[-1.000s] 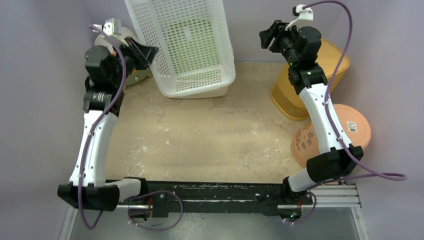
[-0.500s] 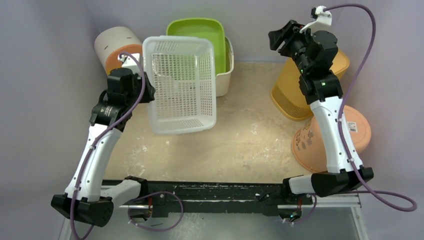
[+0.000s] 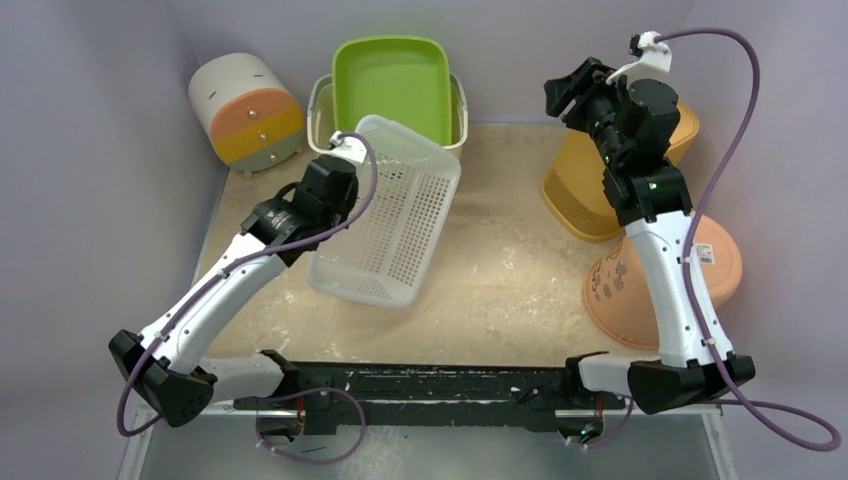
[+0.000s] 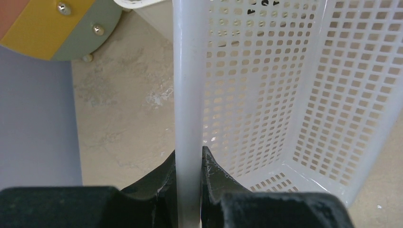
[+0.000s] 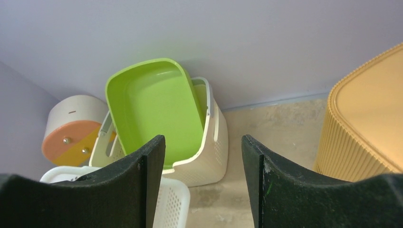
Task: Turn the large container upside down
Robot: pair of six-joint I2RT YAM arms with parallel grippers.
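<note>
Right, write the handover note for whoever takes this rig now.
Left tool: shut on the rim of the white mesh basket.
Right tool: open, empty, raised at the back right near the yellow bin.
Basket: mid-table, tipped on its side, in front of the green tub; not upside down yet.
Done: rim grasped, basket partly turned.
Left to do: finish the turn so the opening faces down, set it on the table, release.

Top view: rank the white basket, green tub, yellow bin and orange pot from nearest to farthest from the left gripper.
1. White basket, in the left gripper.
2. Green tub, at the back.
3. Yellow bin, back right.
4. Orange pot, far right.
</note>
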